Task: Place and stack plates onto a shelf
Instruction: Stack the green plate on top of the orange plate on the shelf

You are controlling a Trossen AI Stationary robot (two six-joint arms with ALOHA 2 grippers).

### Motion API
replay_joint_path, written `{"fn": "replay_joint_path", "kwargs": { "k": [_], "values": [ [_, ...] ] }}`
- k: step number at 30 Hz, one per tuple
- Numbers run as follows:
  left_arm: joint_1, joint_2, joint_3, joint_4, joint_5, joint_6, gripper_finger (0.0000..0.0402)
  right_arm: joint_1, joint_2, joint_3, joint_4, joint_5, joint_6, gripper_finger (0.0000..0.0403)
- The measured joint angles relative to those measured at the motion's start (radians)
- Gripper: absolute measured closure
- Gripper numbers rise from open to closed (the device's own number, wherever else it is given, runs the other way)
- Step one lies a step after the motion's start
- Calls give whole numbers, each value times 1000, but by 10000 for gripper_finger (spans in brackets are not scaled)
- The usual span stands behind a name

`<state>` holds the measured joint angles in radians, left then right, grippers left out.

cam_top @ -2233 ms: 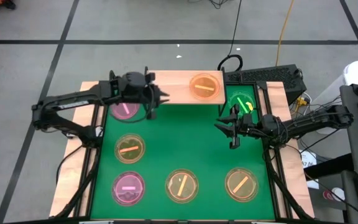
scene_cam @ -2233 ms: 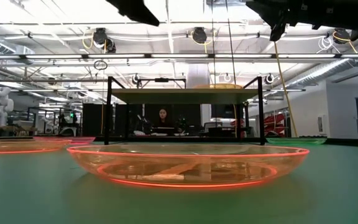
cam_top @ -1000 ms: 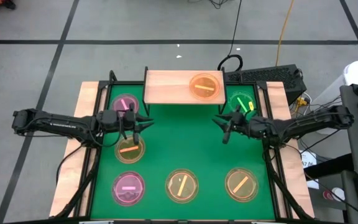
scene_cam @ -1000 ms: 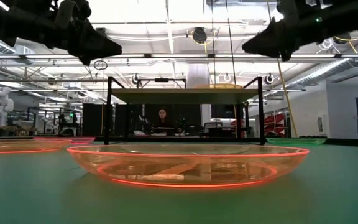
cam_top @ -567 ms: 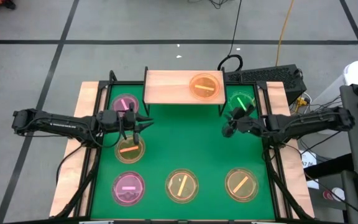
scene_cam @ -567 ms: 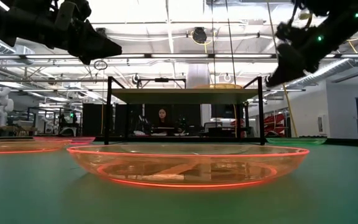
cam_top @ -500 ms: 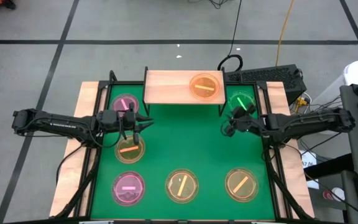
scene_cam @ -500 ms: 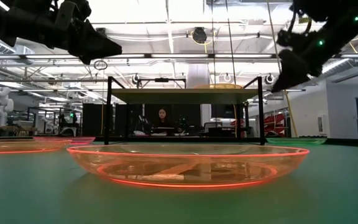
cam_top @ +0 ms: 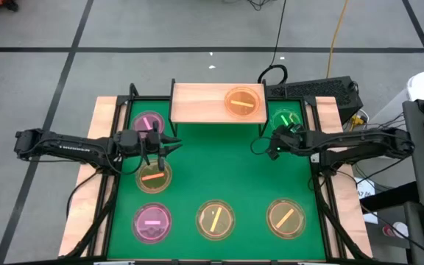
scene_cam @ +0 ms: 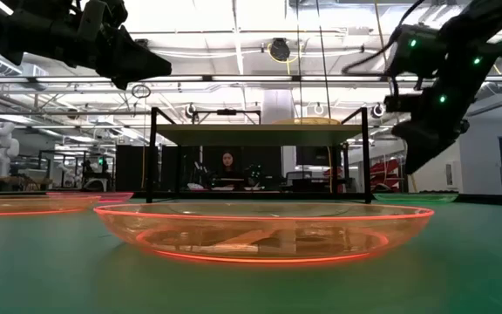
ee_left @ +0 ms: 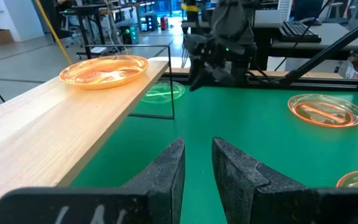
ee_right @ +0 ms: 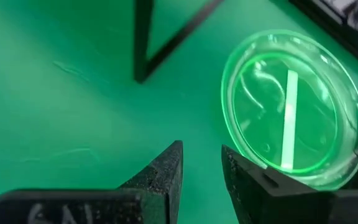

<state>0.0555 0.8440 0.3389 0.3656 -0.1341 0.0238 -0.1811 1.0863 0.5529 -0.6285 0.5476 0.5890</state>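
The light-wood shelf [cam_top: 205,103] stands at the mat's far edge and carries one amber plate [cam_top: 243,101]. A green plate [cam_top: 286,119] [ee_right: 291,106] lies flat on the mat by the shelf's right legs. My right gripper [cam_top: 280,138] [ee_right: 202,149] hovers beside it, tipped down, fingers a narrow gap apart and empty. My left gripper [cam_top: 174,143] [ee_left: 197,142] hangs in the air between a pink plate [cam_top: 148,124] and an amber plate [cam_top: 154,177]. It points along the shelf's front edge [ee_left: 61,124], also narrowly open and empty.
On the mat's near half lie a pink plate [cam_top: 153,222] and two amber plates [cam_top: 215,219] [cam_top: 285,218]. Black shelf legs [ee_right: 143,43] stand close to the green plate. A dark keyboard [cam_top: 315,90] sits beyond the right rail. Bare green mat [cam_top: 212,162] lies between the arms.
My right gripper has come down from high over the mat and tipped its fingers downward. It has drawn in beside the green plate, near the shelf's right legs. The plates have stayed where they were.
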Motion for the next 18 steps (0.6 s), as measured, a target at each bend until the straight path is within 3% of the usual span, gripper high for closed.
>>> {"fn": "replay_joint_path", "kwargs": {
  "k": [11,18],
  "values": [
    [0,0,0,-1,0,0,314,-80,172,0,42,8,-83,310],
    [0,0,0,-1,0,0,314,-103,233,-1,65,68,-99,310]
  ]
}}
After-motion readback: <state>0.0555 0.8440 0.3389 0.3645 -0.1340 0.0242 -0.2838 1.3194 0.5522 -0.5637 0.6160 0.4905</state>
